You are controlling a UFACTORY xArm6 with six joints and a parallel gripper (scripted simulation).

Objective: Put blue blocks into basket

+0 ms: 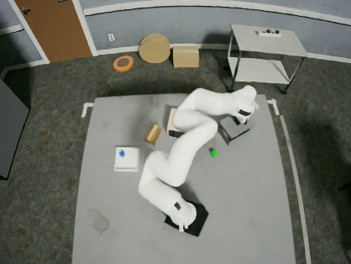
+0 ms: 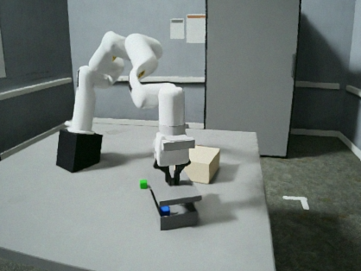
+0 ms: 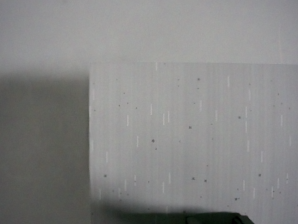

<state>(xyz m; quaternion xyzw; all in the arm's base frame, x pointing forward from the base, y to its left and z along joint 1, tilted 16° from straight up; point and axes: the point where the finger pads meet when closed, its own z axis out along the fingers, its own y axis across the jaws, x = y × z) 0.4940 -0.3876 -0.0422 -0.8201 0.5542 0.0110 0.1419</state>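
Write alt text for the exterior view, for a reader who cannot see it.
A white robot arm's end effector holds a grey lid lifted above an open metal box, showing a blue block inside. A green block sits nearby.

The lid hangs just above the metal box, clamped in the gripper. A block sits inside the box. Another block lies on the table left of the box. The cabinet stands behind the box. Another block lies in the basket.
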